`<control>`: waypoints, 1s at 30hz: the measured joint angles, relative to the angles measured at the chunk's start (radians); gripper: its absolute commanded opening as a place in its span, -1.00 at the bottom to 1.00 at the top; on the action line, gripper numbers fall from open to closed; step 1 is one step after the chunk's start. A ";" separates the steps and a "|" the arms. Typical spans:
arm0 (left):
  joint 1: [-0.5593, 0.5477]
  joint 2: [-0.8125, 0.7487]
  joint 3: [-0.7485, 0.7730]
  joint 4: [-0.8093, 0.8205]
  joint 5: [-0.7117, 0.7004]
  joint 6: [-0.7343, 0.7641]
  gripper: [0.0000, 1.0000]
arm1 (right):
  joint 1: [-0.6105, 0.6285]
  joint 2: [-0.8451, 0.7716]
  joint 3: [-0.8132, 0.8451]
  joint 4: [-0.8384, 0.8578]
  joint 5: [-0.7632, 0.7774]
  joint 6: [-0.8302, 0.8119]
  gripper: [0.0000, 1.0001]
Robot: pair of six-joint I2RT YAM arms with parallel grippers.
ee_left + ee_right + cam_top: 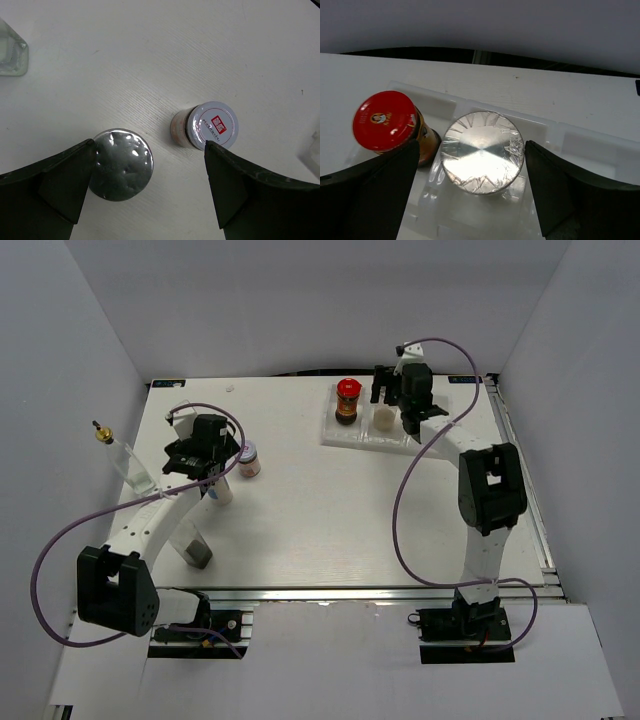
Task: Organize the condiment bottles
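Note:
The red-capped jar (347, 400) stands in the left compartment of the white tray (335, 436). My right gripper (392, 405) is open over the tray. In the right wrist view its fingers (472, 144) straddle a shiny foil-topped jar (482, 151) in the middle compartment without touching it, with the red-capped jar (385, 120) to the left. My left gripper (205, 468) is open and empty. In the left wrist view (149, 144) the silver-capped bottle (121, 164) sits by its left finger. The short pale-lidded jar (212, 125) sits by its right fingertip.
A slim clear gold-capped bottle (120, 452) stands at the table's left edge. A dark-ended bottle (197, 548) stands by my left arm. The tray's right compartment (580, 150) shows nothing in it. Purple cables loop beside both arms.

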 measured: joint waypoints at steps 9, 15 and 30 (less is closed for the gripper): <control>0.000 -0.005 0.012 -0.039 -0.009 -0.031 0.96 | 0.000 -0.270 -0.033 -0.025 -0.099 0.004 0.79; 0.000 -0.031 0.012 -0.099 -0.007 -0.040 0.96 | 0.000 -0.405 -0.078 -0.027 -0.173 0.015 0.79; 0.000 0.021 0.029 -0.168 -0.019 -0.058 0.96 | 0.000 -0.667 -0.317 -0.055 -0.219 0.034 0.79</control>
